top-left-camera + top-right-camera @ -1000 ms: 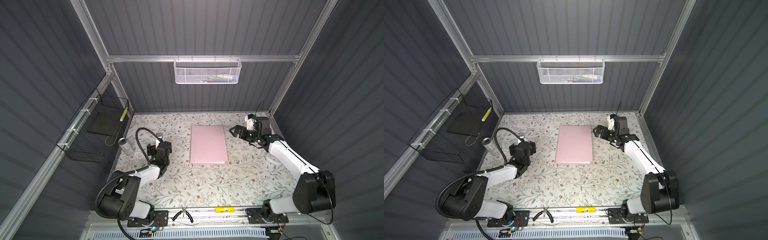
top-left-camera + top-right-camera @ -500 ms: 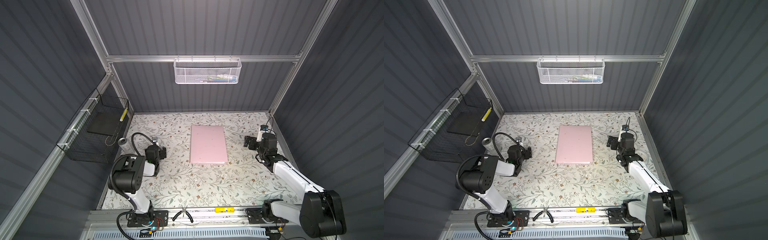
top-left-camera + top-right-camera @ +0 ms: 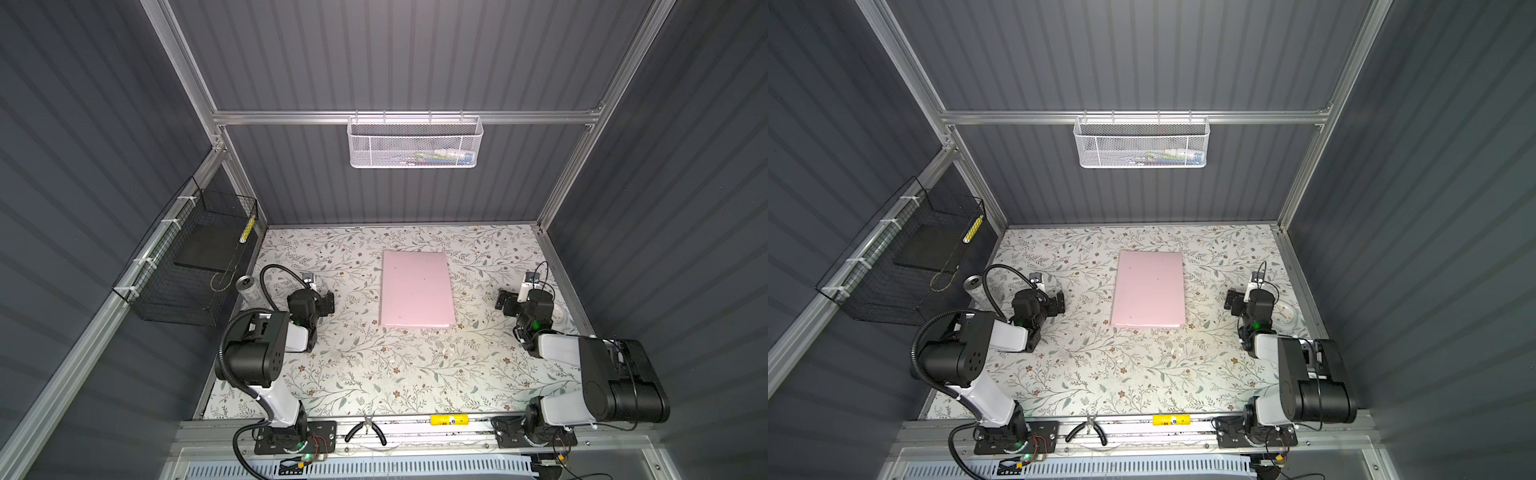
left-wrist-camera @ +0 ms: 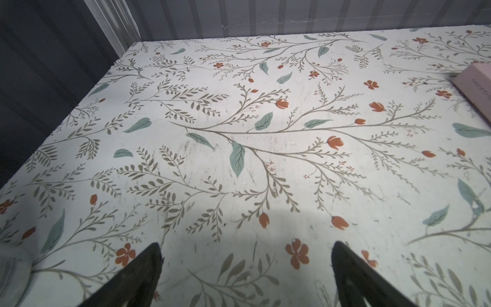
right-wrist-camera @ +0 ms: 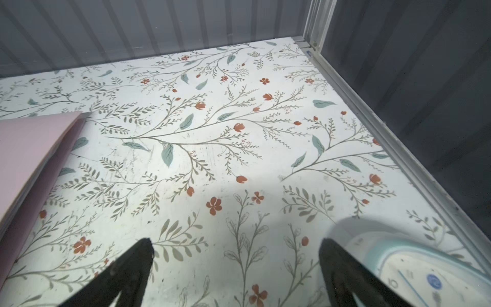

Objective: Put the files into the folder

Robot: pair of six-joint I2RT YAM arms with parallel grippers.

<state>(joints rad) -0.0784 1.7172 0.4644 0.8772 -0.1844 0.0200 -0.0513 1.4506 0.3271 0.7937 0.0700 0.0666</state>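
Folder (image 3: 417, 291) lies closed and flat at mid table (image 3: 374, 374), a white edge showing along its near side. Left gripper (image 3: 329, 300) and right gripper (image 3: 504, 301) flank it, apart from it, both spread wide and empty

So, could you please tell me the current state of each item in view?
folder: closed, flat on the table.
files: inside it, only a white edge showing.
left hand: open, empty.
right hand: open, empty.
clock: lying face up beside the right hand.
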